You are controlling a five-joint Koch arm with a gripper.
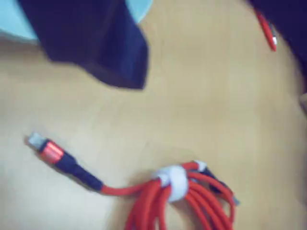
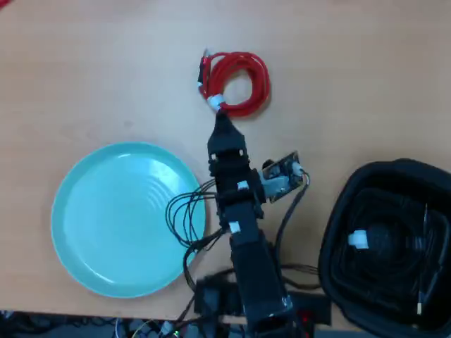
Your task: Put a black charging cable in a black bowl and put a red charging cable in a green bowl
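Observation:
A red charging cable (image 2: 239, 77), coiled and bound with a white tie, lies on the wooden table at the top centre of the overhead view. In the wrist view the red cable (image 1: 158, 201) lies at the bottom with one plug stretched out to the left. My gripper (image 2: 224, 120) hovers at the near edge of the coil, just by the tie. It shows as one dark tip, and as a dark block (image 1: 129, 79) in the wrist view. The green bowl (image 2: 91, 232) is to the left. The black bowl (image 2: 338, 232), to the right, holds a black cable (image 2: 384, 243).
The arm's loose black wires (image 2: 184, 215) hang over the green bowl's right rim. The wrist camera board (image 2: 282, 177) sticks out to the arm's right. A strip of the green bowl's rim (image 1: 14, 26) shows at the top left of the wrist view.

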